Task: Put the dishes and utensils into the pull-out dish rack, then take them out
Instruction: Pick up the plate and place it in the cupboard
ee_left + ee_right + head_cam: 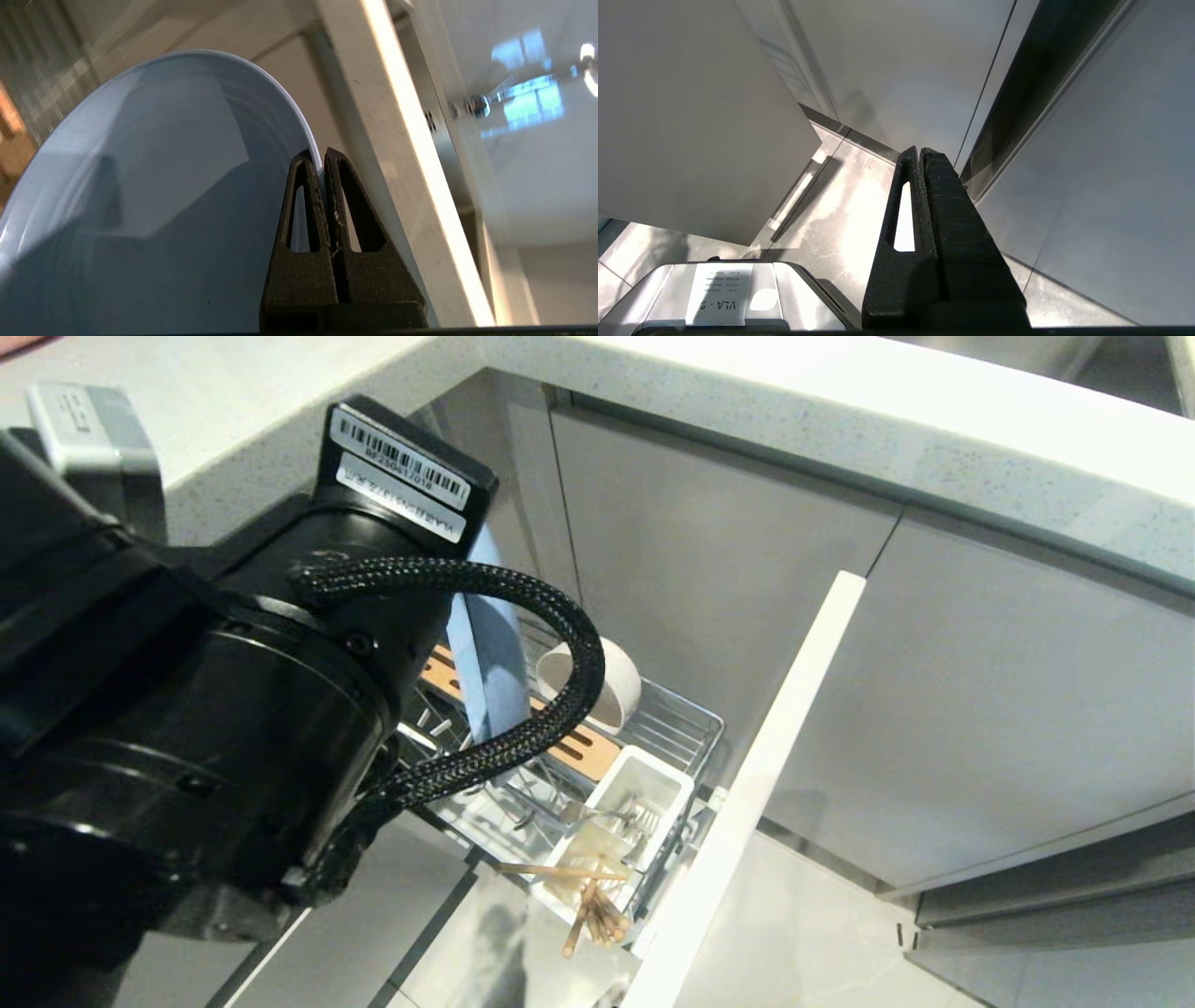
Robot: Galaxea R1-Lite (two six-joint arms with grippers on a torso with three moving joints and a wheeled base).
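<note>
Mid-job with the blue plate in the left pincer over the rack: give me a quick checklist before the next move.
1. Left pincer shut on the blue plate rim: ok.
2. Plate clear of the rack's front panel: ok, the panel stands off to the side.
3. Plate's lower edge relative to the wooden strip: cannot tell, the arm hides it.
4. White bowl in the dish rack, apart from the plate: ok.
5. Chopsticks in the utensil cup: ok.
6. Right pincer shut, empty, away from the rack: ok.

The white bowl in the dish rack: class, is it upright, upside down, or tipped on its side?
Tipped on its side. The white bowl leans in the dish rack, its open mouth facing sideways toward the blue plate.
</note>
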